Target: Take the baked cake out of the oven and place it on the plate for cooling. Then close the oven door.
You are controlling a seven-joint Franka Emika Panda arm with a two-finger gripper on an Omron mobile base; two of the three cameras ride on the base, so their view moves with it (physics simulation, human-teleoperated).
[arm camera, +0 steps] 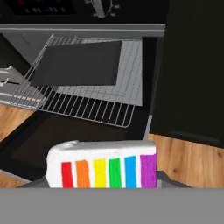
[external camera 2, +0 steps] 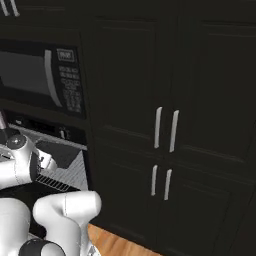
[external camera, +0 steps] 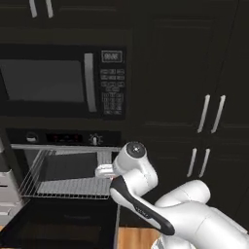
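The tool (arm camera: pixel 103 186) grips the baked cake (arm camera: pixel 103 164) partway open, above the lowered oven door (arm camera: pixel 65 135).

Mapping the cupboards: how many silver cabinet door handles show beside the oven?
4: an upper pair and a lower pair, right of the oven. Others may be out of frame.

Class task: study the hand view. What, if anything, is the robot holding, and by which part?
The baked cake, its rainbow-layered cut side facing the camera. It sits right at the gripper; the jaws are hidden, so the exact place of the hold cannot be told.
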